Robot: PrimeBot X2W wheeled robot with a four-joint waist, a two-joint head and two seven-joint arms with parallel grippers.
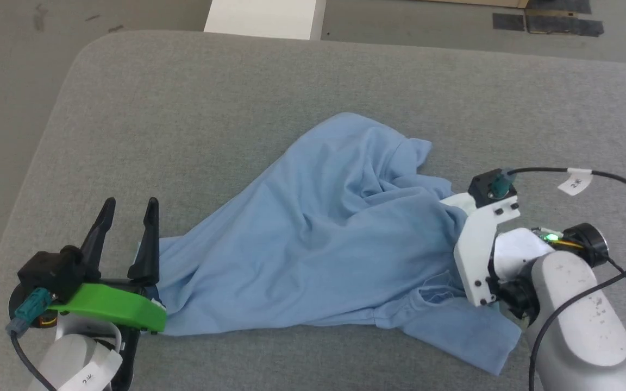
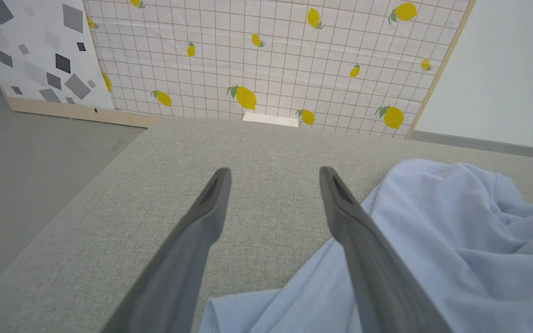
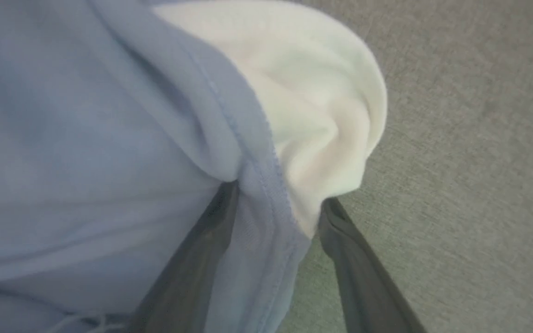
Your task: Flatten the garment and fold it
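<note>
left gripper (image 2: 273, 180) spread, at garment (image 1: 318, 228) edge | right gripper (image 3: 278, 203) straddles its white-lined fold, grip unclear

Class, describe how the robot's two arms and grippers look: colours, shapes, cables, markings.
The left gripper has two long, dark, tapering fingers above a bright green bracket, a teal plug and a pale forearm with a white tag. The right gripper has matching fingers; its wrist bears a white bracket, teal connector, black cable, white label and green light.
</note>
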